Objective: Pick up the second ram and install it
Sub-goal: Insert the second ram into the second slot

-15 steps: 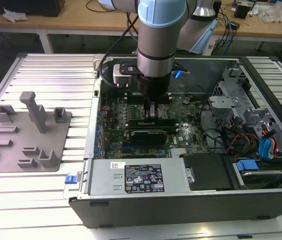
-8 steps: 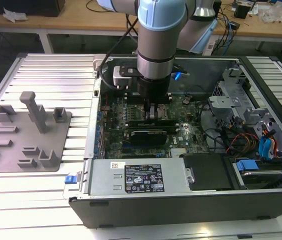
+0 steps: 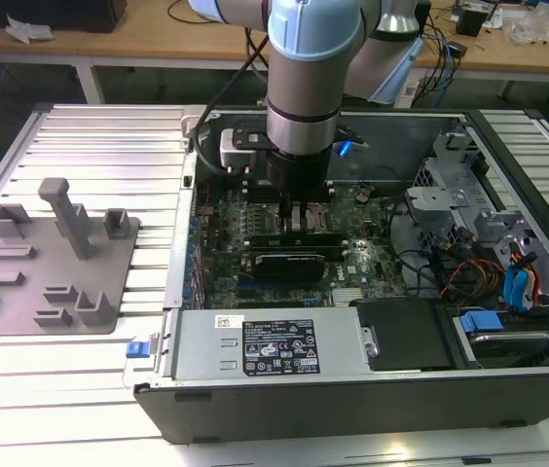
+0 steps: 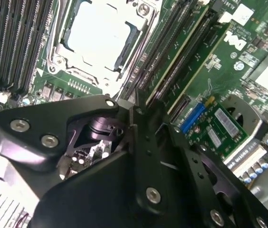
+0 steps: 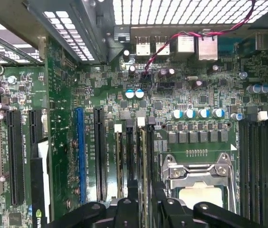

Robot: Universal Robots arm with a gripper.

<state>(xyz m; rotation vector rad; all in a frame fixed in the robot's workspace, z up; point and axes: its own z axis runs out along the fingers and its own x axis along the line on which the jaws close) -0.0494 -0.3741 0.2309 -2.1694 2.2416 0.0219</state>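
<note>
Reaching down into the open computer case (image 3: 508,195), your gripper (image 3: 299,216) sits over the memory slots (image 5: 131,156) at the motherboard's (image 5: 196,95) centre; whether its jaws grip anything you cannot tell. Two thin RAM sticks (image 5: 142,152) stand seated there, CPU socket (image 5: 200,175) at three o'clock.

Grey-and-blue arm (image 3: 303,68), black screw-studded gripper (image 4: 138,175)

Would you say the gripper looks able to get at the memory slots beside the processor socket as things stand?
Probably yes: the gripper hangs inside the open case, right over the memory slots, with nothing seen between them.
</note>
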